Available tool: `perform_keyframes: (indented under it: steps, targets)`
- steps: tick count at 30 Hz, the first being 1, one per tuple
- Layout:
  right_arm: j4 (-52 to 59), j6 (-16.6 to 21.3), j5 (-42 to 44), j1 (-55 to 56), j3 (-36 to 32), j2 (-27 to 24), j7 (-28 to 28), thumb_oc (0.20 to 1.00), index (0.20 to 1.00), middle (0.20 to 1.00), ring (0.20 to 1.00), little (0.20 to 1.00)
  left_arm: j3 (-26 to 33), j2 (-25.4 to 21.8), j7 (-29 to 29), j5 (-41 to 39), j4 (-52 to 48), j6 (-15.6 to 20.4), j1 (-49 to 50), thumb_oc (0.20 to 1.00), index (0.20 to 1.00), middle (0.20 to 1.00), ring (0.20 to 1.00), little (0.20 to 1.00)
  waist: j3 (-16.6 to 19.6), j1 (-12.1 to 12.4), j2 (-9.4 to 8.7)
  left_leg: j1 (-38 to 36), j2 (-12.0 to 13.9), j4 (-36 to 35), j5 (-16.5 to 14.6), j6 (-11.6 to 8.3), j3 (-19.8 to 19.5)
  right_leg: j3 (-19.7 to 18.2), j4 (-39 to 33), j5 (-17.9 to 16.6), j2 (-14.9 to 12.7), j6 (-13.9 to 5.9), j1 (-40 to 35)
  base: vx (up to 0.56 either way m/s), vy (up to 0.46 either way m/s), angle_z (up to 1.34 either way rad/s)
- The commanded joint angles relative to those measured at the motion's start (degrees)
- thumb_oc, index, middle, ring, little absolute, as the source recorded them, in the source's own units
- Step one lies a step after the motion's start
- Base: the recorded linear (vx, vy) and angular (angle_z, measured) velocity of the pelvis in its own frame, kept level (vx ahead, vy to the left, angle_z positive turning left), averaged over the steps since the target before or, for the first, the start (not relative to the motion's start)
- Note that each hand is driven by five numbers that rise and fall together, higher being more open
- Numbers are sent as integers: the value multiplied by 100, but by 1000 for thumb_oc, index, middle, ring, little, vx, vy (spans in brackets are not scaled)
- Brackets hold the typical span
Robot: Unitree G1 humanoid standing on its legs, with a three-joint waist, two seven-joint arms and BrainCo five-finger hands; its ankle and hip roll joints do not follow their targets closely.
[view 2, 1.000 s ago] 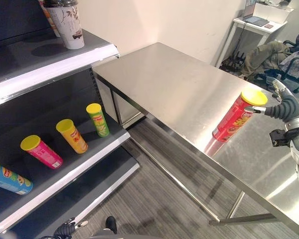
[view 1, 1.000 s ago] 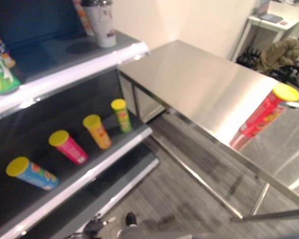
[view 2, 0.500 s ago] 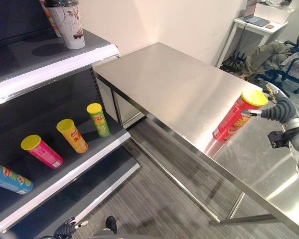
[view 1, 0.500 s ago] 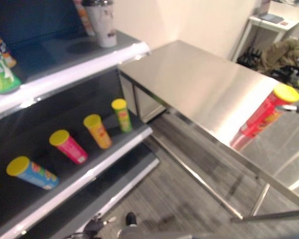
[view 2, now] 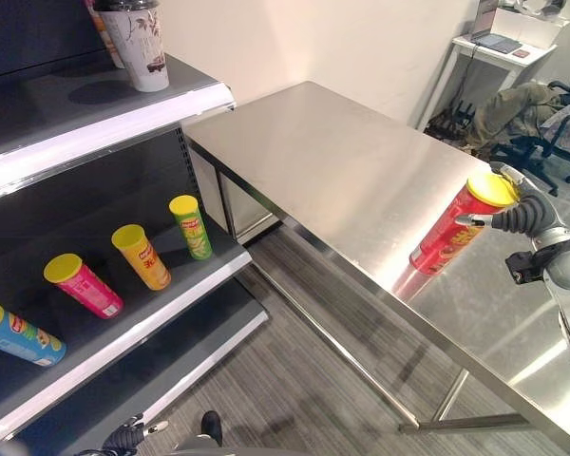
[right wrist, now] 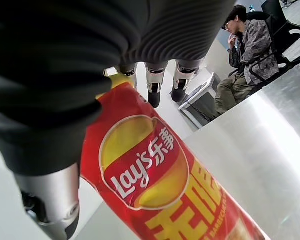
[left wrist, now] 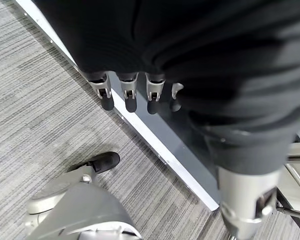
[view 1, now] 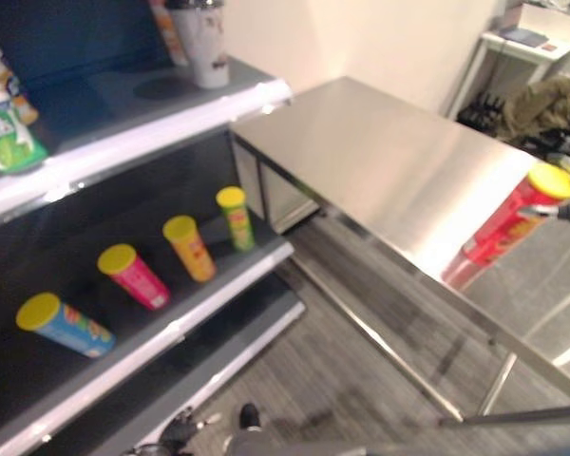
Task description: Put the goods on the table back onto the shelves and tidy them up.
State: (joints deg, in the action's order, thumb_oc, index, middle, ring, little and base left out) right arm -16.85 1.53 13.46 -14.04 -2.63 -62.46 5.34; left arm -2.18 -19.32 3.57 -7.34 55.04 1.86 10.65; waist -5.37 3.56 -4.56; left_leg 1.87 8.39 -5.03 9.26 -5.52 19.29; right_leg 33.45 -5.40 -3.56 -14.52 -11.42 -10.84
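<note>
- I see the red chip can point(view 2: 453, 231) with its yellow lid standing on the steel table point(view 2: 342, 161), near the table's right end.
- My right hand point(view 2: 524, 217) sits against the upper part of the can, thumb on one side, fingers point(right wrist: 153, 86) reaching past the lid. The grasp is not closed.
- My left hand point(left wrist: 135, 92) hangs low beside the shelf base, fingers relaxed, holding nothing.
- On the middle shelf point(view 2: 161, 309) at left stand a blue can point(view 2: 19, 334), a pink can point(view 2: 84, 285), an orange can point(view 2: 142, 256) and a green can point(view 2: 191, 227).
- A white cup point(view 2: 144, 45) stands on the upper shelf.
- A person point(right wrist: 244, 47) sits in a chair beyond the table.
</note>
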Motion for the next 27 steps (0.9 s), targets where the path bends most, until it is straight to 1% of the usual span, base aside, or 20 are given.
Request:
perform_keyframes:
  steps: [1,3,4,5,6,7,14,18,23,27]
  targets:
    - [-228,104,-31,-778,207,-333,-270,1000,1000,1000,1000,1000,-245,-162,-89,150,34,139,-346,1000,1000,1000,1000,1000,138,345,-1,-357,381,164,-585,-464,53,118,150,169,-242,-108,-31,0,0,0]
    - [-249,97,45,-821,216,-287,-281,1000,1000,1000,1000,1000,-239,-167,-85,133,12,131,-338,1000,1000,1000,1000,1000,136,358,-8,-354,382,166,-583,-467,42,124,150,171,-239,-106,-40,0,0,0]
    - [-272,93,64,-849,223,-274,-288,846,846,846,846,846,-240,-167,-83,129,17,128,-335,1000,1000,1000,1000,1000,136,369,-9,-351,384,166,-582,-468,42,124,153,175,-235,-105,-41,0,0,0]
    - [-306,87,87,-895,264,-261,-289,454,454,454,454,454,-250,-171,-84,113,11,123,-330,1000,1000,1000,1000,1000,135,384,-15,-349,388,170,-581,-472,40,121,157,184,-229,-101,-45,0,0,0]
    - [-309,87,87,-904,271,-261,-290,344,344,344,344,344,-248,-169,-84,113,11,123,-330,1000,1000,1000,1000,1000,135,381,-15,-349,388,170,-581,-472,41,121,157,185,-229,-100,-45,0,0,0]
    - [-343,75,93,-944,295,-249,-291,200,200,200,200,200,-256,-166,-89,103,19,117,-333,1000,1000,1000,1000,1000,136,389,-22,-353,391,170,-581,-473,40,121,160,183,-230,-100,-48,0,0,0]
    - [-472,3,162,-980,498,-367,-99,200,200,200,200,200,-283,-175,-50,77,14,111,-340,1000,1000,1000,1000,1000,121,383,-64,-348,392,200,-597,-479,36,136,179,180,-226,-95,-51,0,0,0]
    - [-421,1,237,-931,501,-421,-25,200,200,200,200,200,-274,-181,-34,66,9,113,-335,1000,1000,1000,1000,1000,115,366,-75,-349,391,213,-606,-480,47,140,185,170,-240,-102,-51,0,0,0]
    - [-279,39,259,-798,282,-406,-111,200,200,200,200,200,-221,-182,-24,38,4,102,-320,1000,1000,1000,1000,1000,121,345,-83,-344,368,225,-635,-457,52,138,197,149,-268,-120,-44,-2,8,0]
    - [103,106,279,-622,-239,-63,-413,200,200,200,200,200,-109,-170,-50,-12,44,52,-349,1000,1000,1000,1000,1000,154,304,-91,-334,304,241,-707,-398,45,112,239,107,-346,-168,-1,-7,59,0]
